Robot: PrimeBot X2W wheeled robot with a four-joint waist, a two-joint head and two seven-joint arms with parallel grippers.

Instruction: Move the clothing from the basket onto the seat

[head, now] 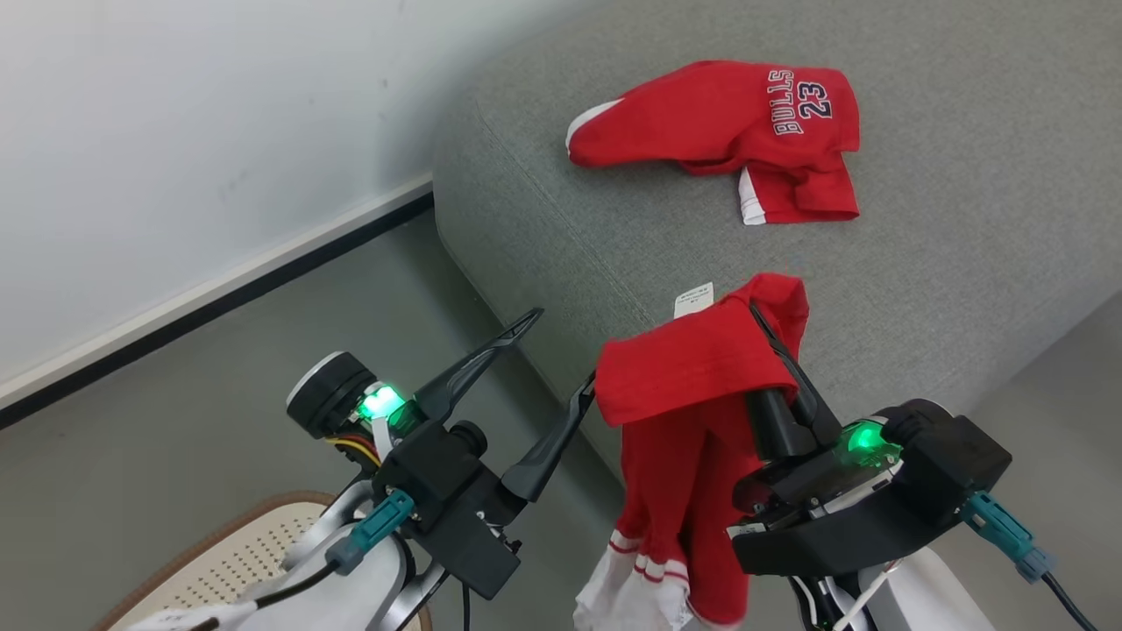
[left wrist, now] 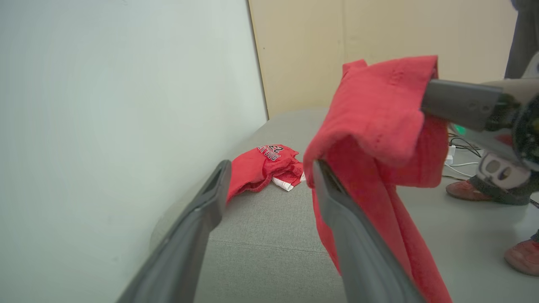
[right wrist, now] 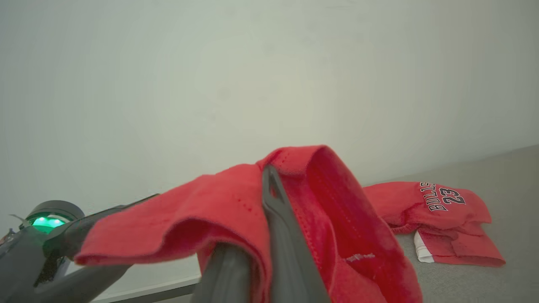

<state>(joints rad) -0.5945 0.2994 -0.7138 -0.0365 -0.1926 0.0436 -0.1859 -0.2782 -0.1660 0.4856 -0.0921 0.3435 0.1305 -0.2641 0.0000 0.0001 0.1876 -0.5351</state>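
My right gripper (head: 759, 321) is shut on a red garment (head: 692, 377) with white trim. The cloth drapes over the fingers (right wrist: 271, 198) and hangs down in front of the seat's (head: 920, 280) near edge. My left gripper (head: 555, 359) stands open just left of that cloth; its right finger (left wrist: 337, 210) lies against or very near the fabric's (left wrist: 379, 122) edge, and I cannot tell which. A second red piece of clothing (head: 727, 123), printed 23, lies flat further back on the grey seat (left wrist: 269, 227). A bit of the basket (head: 219, 561) shows at the lower left, under my left arm.
A white wall (head: 175, 131) with a dark skirting runs along the left, close to the seat's corner. Grey floor lies between them. In the left wrist view, a person's red shoes (left wrist: 463, 189) and some cables (left wrist: 457, 147) are on the floor to the right.
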